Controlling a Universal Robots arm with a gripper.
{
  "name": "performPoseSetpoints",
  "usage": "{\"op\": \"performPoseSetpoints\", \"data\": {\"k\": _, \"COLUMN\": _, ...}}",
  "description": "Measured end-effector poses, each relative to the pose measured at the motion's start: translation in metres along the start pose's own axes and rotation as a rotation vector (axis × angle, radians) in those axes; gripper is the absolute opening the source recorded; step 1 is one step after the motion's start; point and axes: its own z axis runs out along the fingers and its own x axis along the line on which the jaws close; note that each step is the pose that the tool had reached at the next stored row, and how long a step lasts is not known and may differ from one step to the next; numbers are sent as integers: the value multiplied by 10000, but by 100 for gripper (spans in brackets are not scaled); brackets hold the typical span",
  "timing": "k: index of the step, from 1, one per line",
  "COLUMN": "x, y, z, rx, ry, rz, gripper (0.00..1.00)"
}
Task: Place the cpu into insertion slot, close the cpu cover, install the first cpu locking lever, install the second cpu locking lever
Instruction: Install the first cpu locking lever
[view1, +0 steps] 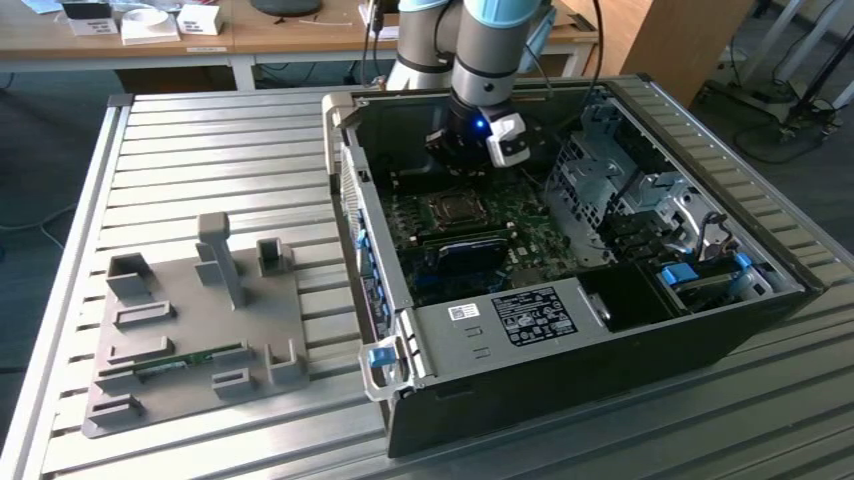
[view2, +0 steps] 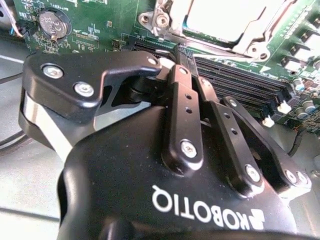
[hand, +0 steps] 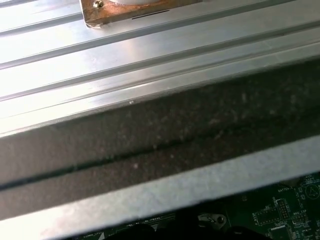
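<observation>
Inside the open computer case (view1: 561, 330), on the slatted metal table (view1: 200, 150), the green motherboard (view1: 527, 235) lies flat on the case floor. The insertion slot (view1: 451, 208) sits on the motherboard just below the gripper (view1: 465, 158) as the exterior view frames it. In the second wrist view the cpu (view2: 225, 17) lies in the slot, silvery top up, with the cpu cover (view2: 172, 22) framing its edges, apparently down. Gripper hangs just above the motherboard near the slot, fingers (view2: 185, 100) pressed together, holding nothing. Black memory slots (view2: 250, 82) run beside the fingertips; a coin cell (view2: 52, 22) sits farther off on the board. Drive cage (view1: 627, 190) fills the case on the far side of the motherboard from the table's grey fixture tray (view1: 187, 330), which holds a green memory stick (view1: 174, 364).
</observation>
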Motion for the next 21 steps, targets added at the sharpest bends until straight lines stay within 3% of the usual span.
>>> {"op": "performPoseSetpoints", "data": {"k": 21, "x": 11, "y": 44, "z": 27, "rx": -11, "ry": -3, "rz": 16, "gripper": 11}}
